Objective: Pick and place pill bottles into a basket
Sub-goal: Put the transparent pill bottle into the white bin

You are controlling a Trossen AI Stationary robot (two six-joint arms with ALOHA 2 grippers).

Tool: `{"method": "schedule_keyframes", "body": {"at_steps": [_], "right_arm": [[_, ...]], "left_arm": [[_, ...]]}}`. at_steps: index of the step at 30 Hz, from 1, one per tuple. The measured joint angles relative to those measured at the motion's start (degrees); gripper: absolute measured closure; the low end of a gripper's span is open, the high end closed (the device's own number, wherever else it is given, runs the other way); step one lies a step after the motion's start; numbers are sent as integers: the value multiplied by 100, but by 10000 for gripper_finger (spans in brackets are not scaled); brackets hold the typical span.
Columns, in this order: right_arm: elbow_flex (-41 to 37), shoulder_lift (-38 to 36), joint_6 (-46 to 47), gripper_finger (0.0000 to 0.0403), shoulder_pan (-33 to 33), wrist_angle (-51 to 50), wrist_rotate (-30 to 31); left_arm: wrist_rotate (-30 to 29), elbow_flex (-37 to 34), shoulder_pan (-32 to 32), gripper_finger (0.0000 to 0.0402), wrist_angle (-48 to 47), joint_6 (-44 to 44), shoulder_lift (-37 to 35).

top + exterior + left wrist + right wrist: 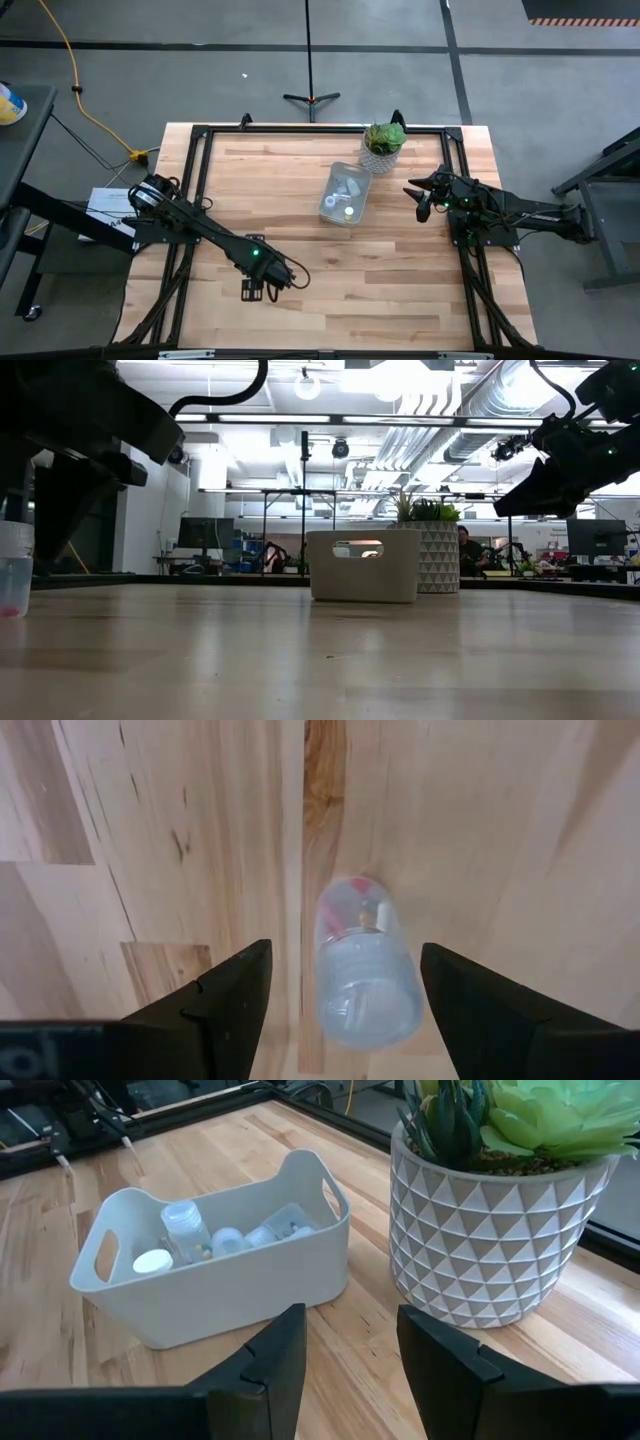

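One small translucent pill bottle [365, 970] stands upright on its base on the wooden table, near the front left; it also shows at the left edge of the low view [12, 570]. My left gripper [345, 948] hangs above it, open, one finger on either side and neither touching it. The bottle is hidden in the high view [256, 288]. Several more pill bottles [186, 1230] lie in the greyish basket [250, 1285], which stands at the table's middle far part [345, 193]. My right gripper [350, 1312] [421, 196] is open and empty, raised to the right of the basket.
A white patterned pot with a green plant [490, 1230] stands right beside the basket, toward the far right [383, 143]. A black frame [200, 150] runs around the table top. Bare wood lies between the left gripper and the basket.
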Motion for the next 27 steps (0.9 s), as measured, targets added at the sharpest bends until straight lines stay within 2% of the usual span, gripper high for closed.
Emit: {"method": "schedule_keyframes", "body": {"at_steps": [11, 22, 27], "right_arm": [[0, -1, 0, 253, 1, -6, 0], [0, -1, 0, 253, 1, -8, 0], [0, 2, 0, 253, -2, -8, 0]], "left_arm": [[-4, 0, 0, 117, 10, 101, 0], [-9, 0, 0, 211, 29, 156, 0], [-9, 2, 2, 230, 25, 215, 0]]}}
